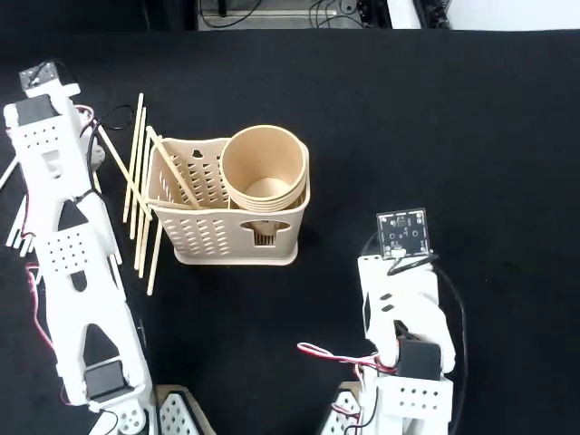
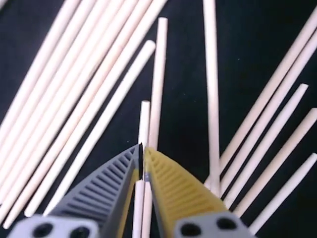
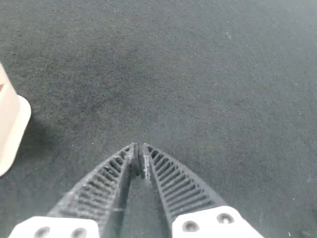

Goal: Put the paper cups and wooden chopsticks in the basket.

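A beige slotted basket (image 1: 231,243) stands mid-table with stacked paper cups (image 1: 263,168) in its right half and a wooden chopstick (image 1: 177,178) leaning in its left half. Several more chopsticks (image 1: 138,186) lie against its left side, others (image 1: 16,231) at the table's left edge under the left arm (image 1: 68,245). Many loose chopsticks (image 2: 210,89) spread on the black cloth under my left gripper (image 2: 142,149), which is shut just above two of them, nothing visibly between its fingers. My right gripper (image 3: 138,159) is shut and empty over bare cloth, right of the basket (image 3: 9,130).
The right arm (image 1: 405,308) stands folded near the front edge, well clear of the basket. Black cloth (image 1: 453,136) covers the whole table. Cables and gear lie beyond the far edge.
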Robot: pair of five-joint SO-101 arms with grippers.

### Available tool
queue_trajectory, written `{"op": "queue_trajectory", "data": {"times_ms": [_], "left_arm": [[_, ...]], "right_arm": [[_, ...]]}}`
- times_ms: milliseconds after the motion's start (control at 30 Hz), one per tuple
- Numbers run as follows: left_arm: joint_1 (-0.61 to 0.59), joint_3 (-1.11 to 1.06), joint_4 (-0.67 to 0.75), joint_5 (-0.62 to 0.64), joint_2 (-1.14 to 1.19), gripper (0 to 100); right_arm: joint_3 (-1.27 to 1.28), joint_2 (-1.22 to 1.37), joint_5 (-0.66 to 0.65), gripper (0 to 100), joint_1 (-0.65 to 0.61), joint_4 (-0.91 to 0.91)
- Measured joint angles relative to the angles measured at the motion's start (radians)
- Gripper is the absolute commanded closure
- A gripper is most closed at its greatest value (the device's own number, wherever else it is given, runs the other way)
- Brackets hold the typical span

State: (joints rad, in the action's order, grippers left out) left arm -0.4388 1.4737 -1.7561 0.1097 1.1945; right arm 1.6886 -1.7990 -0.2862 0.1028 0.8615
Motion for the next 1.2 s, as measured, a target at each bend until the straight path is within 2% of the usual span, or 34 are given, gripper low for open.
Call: {"op": "queue_trajectory", "data": {"times_ms": [167, 433, 633, 867, 1067, 1200], "left_arm": [[-0.026, -0.16, 0.0, -0.003, -0.155, 97], [-0.023, -0.689, 0.0, -0.075, -0.71, 97], [-0.023, -0.953, 0.068, -0.115, -1.088, 97], [-0.018, -1.326, 0.296, -0.115, -1.458, 97], [0.012, -1.691, 0.6, -0.11, -1.791, 97], [0.017, -1.893, 0.818, -0.037, -1.956, 97]], "right_arm": [[0.0, 0.0, 0.0, 97.2, 0.0, 0.0], [0.0, 0.0, 0.0, 97.2, 0.0, 0.0], [0.0, 0.0, 0.0, 97.2, 0.0, 0.0], [0.0, 0.0, 0.0, 97.2, 0.0, 0.0], [0.0, 0.0, 0.0, 97.2, 0.0, 0.0], [0.0, 0.0, 0.0, 97.2, 0.0, 0.0]]}}
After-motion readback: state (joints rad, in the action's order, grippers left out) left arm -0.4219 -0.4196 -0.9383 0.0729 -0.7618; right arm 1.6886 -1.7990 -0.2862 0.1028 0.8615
